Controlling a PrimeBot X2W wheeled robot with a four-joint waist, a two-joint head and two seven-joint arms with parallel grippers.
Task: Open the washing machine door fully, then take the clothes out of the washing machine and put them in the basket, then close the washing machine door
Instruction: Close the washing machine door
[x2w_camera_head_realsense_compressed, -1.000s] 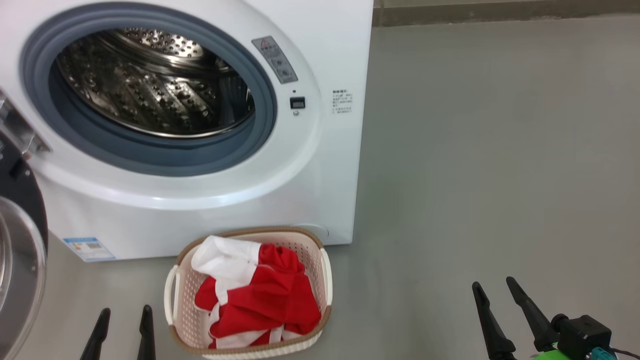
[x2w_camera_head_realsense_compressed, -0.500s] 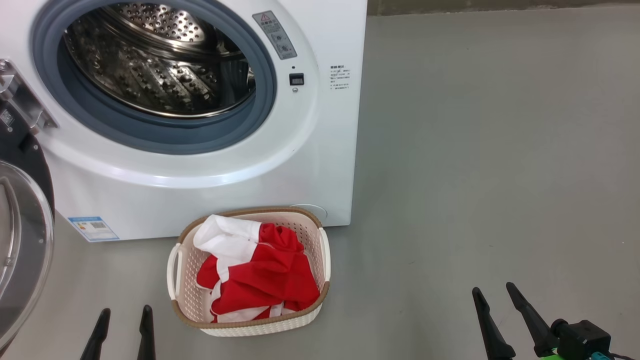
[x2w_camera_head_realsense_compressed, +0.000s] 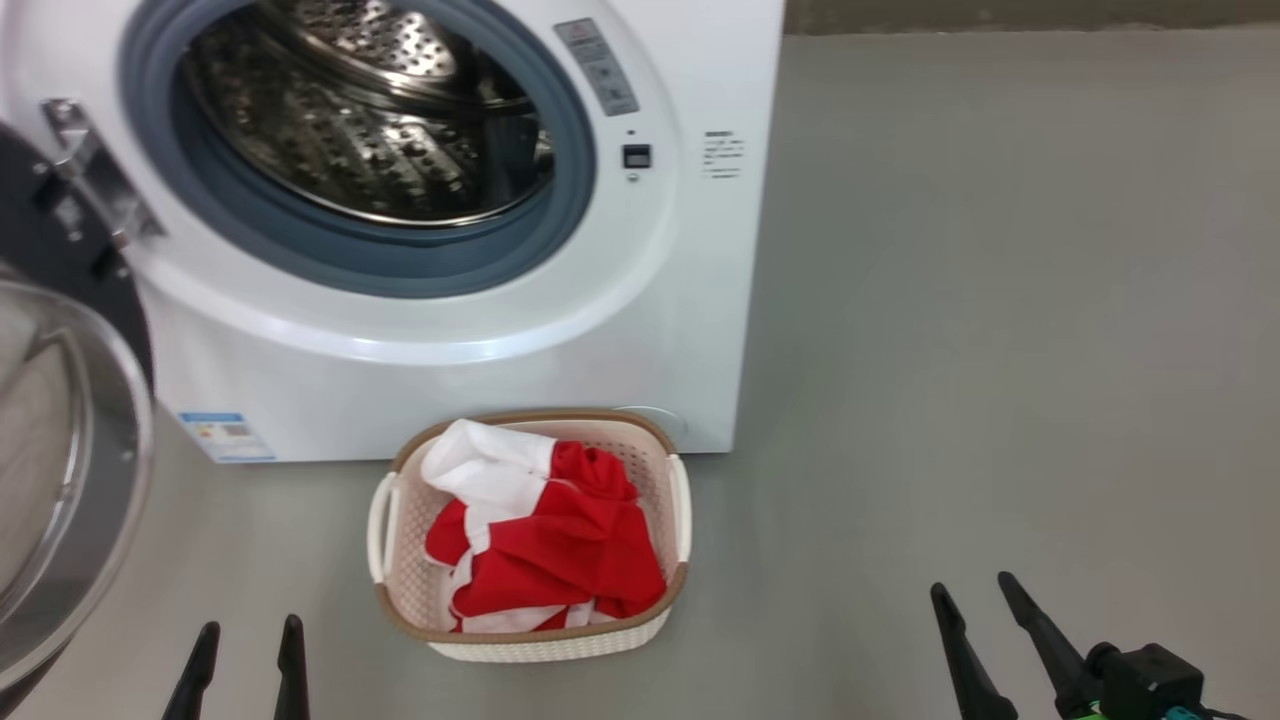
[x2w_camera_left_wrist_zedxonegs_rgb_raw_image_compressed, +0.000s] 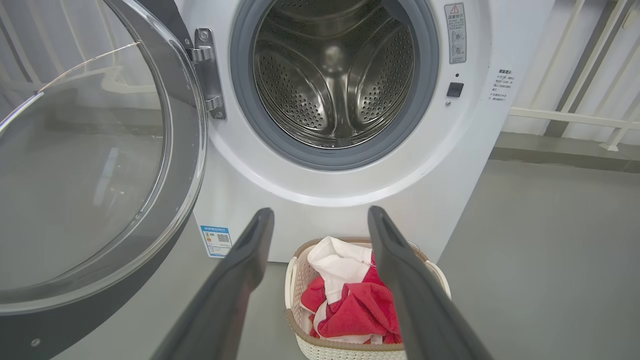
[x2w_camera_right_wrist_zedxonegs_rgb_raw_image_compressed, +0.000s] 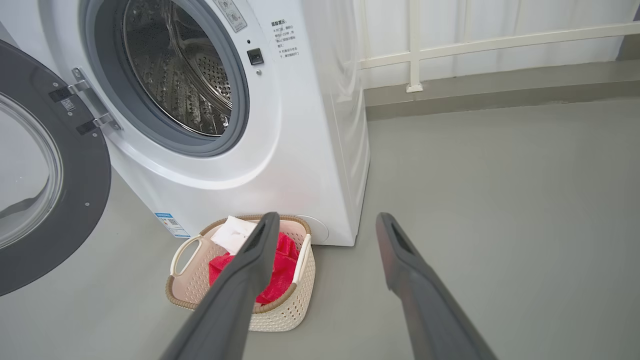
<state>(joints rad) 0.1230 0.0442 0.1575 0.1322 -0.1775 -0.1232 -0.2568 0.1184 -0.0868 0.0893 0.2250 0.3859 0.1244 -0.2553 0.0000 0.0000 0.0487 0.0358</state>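
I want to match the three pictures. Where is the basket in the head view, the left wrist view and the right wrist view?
Head view: the basket is at the bottom, left of centre, before the washing machine.
Left wrist view: bottom centre, cut by the picture's edge.
Right wrist view: lower left of centre.
Shared landmark: the blue label on the machine's front, up and left of the basket.

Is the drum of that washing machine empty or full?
Empty, as far as shows: the drum is bare steel; the clothes lie in the basket.
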